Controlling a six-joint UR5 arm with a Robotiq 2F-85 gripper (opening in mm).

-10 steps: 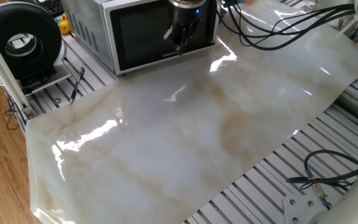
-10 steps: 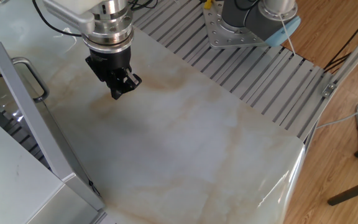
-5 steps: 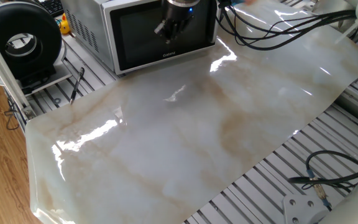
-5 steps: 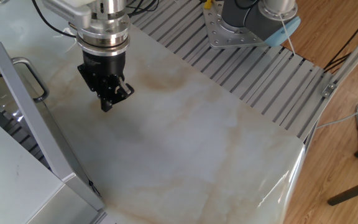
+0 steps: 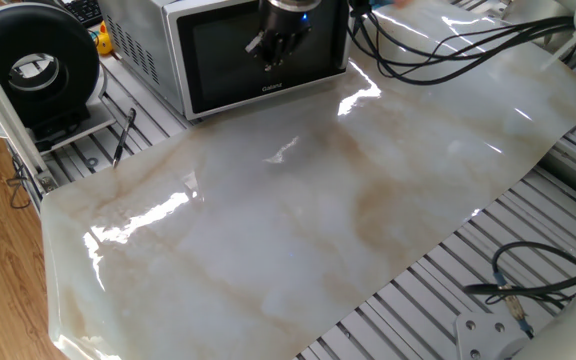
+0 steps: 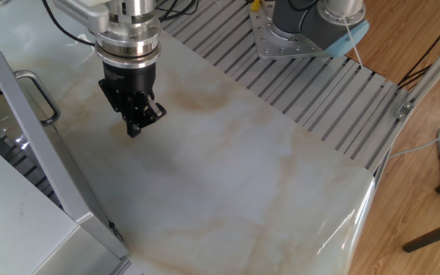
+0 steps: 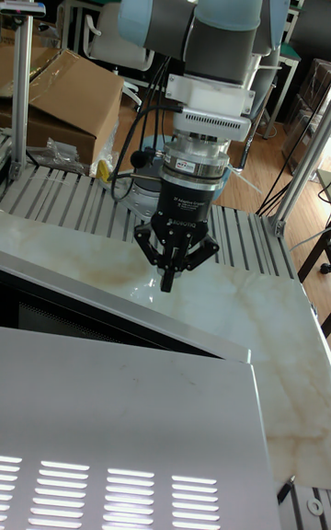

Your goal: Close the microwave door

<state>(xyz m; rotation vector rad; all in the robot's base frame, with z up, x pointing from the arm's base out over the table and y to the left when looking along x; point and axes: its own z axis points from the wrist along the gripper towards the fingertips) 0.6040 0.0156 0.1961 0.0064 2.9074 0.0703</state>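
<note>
The silver microwave (image 5: 138,40) stands at the back of the marble sheet, and its top fills the foreground of the tall view (image 7: 119,438). The microwave door (image 5: 223,60) is dark glass in a silver frame. It stands slightly ajar, with a dark gap behind its top edge (image 7: 129,305). From the side the door (image 6: 59,164) shows as a grey panel with a metal handle (image 6: 38,95). My gripper (image 6: 134,130) points down just in front of the door glass (image 5: 271,58), a little apart from it. Its fingers are pressed together with nothing between them (image 7: 167,286).
A round black fan-like device (image 5: 33,65) sits left of the microwave, with a small yellow toy (image 5: 103,42) behind it. Black cables (image 5: 448,40) trail over the back right. The arm's base (image 6: 312,23) sits on the slotted table. A cardboard box (image 7: 64,97) is behind.
The gripper moved closer to the microwave door over the first half second, then stayed nearly still. The door has not visibly moved.
</note>
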